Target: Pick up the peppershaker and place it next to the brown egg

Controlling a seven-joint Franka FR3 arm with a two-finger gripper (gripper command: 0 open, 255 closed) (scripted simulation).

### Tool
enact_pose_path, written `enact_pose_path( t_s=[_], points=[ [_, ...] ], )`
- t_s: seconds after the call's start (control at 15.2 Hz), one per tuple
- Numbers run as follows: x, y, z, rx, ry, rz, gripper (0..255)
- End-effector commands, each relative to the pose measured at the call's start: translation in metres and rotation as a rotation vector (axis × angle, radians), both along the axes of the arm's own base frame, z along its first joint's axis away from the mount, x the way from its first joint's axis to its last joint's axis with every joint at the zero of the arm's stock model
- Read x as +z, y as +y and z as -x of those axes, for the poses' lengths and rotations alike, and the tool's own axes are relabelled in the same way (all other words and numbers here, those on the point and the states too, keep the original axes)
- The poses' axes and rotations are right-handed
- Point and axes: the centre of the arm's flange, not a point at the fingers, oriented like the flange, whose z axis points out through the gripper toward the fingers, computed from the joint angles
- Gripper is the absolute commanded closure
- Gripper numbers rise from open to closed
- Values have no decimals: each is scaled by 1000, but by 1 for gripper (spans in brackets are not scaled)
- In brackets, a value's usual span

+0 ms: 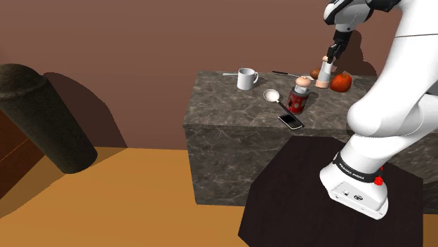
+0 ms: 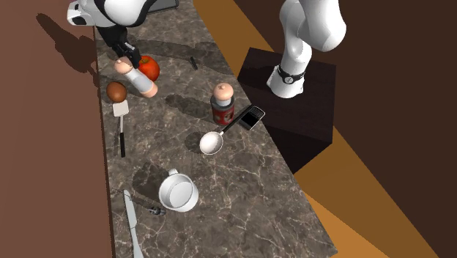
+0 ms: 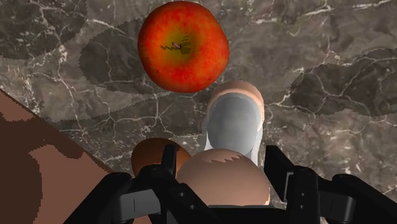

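The pepper shaker (image 1: 323, 73), white-bodied with peach-coloured ends, stands at the counter's far end with its base at or just above the marble. My black gripper (image 1: 330, 53) comes down on it from above and is shut on its top cap (image 3: 222, 179). The fingers (image 3: 167, 170) press against both sides of the cap. The brown egg (image 2: 116, 91) lies close beside the shaker (image 2: 139, 79), toward the wall, partly hidden behind the gripper (image 3: 222, 175) in the wrist view. A red apple (image 2: 149, 67) sits on the shaker's other side.
A red can with a peach lid (image 2: 223, 105), a black phone (image 2: 251, 117), a spoon (image 2: 212, 141), a spatula (image 2: 121, 121), a white mug (image 2: 178, 192) and a knife (image 2: 130, 220) lie along the marble counter (image 2: 242, 190). A brown wall (image 1: 140, 42) runs behind it.
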Motion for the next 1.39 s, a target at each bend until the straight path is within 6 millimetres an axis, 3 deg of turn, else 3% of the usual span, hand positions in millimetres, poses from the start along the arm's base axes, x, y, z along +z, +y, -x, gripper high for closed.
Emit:
enact_pose_path(
  t_s=[0.0, 0.2, 0.26, 0.59, 0.86, 1.32],
  points=[
    [0, 0, 0, 0, 0, 0, 255],
    [0, 0, 0, 0, 0, 0, 255],
    [0, 0, 0, 0, 0, 0, 0],
    [0, 0, 0, 0, 0, 0, 0],
    [49, 7, -2, 0, 0, 0, 0],
    [49, 7, -2, 0, 0, 0, 0]
  ],
)
